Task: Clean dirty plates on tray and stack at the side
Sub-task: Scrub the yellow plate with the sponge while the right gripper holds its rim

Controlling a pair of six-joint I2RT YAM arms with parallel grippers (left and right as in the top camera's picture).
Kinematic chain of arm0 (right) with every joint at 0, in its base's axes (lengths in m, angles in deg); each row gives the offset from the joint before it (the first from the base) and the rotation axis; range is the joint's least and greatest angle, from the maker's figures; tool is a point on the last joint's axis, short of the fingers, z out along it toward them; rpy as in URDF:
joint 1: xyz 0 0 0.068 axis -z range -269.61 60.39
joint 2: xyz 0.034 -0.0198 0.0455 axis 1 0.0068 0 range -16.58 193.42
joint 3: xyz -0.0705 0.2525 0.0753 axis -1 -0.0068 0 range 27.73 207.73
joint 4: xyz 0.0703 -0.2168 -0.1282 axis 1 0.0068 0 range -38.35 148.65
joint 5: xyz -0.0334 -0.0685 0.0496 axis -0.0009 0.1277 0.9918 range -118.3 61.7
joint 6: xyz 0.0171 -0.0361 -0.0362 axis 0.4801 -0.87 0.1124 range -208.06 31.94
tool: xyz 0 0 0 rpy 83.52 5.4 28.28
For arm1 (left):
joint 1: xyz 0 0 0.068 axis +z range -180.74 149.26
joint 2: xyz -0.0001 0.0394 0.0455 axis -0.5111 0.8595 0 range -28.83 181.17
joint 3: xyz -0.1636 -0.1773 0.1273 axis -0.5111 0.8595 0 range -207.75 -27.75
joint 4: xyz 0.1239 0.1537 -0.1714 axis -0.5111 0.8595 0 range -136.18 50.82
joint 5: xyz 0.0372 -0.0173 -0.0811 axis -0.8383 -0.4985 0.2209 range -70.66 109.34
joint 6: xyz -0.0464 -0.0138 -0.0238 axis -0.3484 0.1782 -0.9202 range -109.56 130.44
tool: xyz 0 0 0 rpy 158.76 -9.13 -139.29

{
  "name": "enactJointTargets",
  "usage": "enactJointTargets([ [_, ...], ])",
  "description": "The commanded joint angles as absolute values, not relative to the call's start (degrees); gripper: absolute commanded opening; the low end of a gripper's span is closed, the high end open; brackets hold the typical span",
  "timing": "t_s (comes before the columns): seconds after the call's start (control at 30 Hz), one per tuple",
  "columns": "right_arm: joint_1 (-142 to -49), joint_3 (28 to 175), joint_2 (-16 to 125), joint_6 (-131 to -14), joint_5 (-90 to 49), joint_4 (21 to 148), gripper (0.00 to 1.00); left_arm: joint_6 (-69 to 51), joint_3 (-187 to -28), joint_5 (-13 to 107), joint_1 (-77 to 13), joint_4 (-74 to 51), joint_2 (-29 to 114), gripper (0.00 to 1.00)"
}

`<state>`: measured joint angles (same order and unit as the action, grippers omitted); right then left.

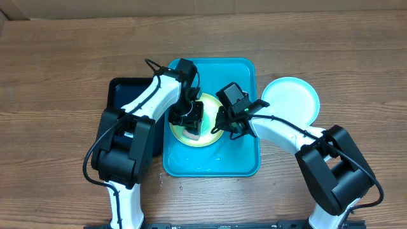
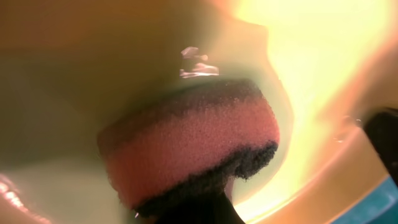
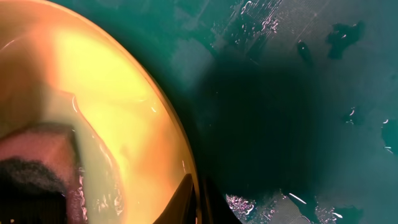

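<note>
a round yellow-green plastic plate lies in the middle of the bright blue rectangular plastic tray. the left tool, pointing down from its bent arm, is clamped on a pink sponge with dark scouring layer pressed onto the plate. the right tool, reaching in low, pinches the plate's right rim. a light blue round plastic plate sits on the wooden bench beside the tray.

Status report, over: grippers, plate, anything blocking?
Left gripper shut on sponge, pressed on yellow-green plate. Right gripper shut on its rim. Plate in blue tray; light blue plate aside on table. Nothing blocking.
</note>
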<state>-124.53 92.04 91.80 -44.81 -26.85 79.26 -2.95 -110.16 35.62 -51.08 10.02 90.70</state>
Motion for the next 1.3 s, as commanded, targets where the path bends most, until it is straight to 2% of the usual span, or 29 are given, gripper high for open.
enactJointTargets([
  [0.0,-125.14,91.89,90.92,-44.97,-25.23,78.26,0.04,-2.9,-107.19,43.03,-53.83,7.92,95.77,0.04],
  [0.83,-125.14,91.89,90.92,-44.97,-25.23,78.26,0.04,-3.34,-106.49,39.64,-55.21,-7.9,95.79,0.05],
  [1.17,-125.14,91.89,90.92,-44.97,-25.23,78.26,0.04,-5.13,-106.49,21.48,-54.68,-6.74,95.79,0.04],
  [1.27,-125.14,91.89,90.92,-44.97,-25.23,78.26,0.04,-5.9,-106.54,20.8,-54.0,-4.86,95.79,0.04],
])
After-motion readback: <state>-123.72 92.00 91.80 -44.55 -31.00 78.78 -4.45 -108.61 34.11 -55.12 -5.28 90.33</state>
